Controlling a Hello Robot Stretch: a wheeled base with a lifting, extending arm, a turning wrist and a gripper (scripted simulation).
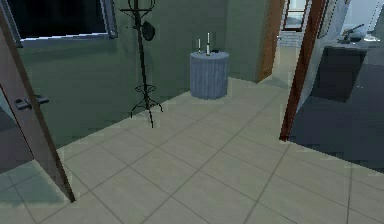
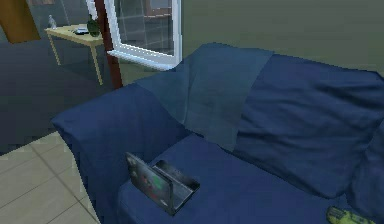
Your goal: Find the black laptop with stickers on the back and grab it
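Laptop sits open on blue sofa seat; claw's state cannot be told.

The black laptop is sitting on the seat cushion of a blue sofa, low in the arm side view and left of its middle, near the sofa's armrest on the view's left. It is lying open: its dark base is resting flat on the cushion while its lid is standing up at a steep tilt. The back of the lid is facing the view's lower left and is showing greyish-green patches that look like stickers, their detail being too small to make out.
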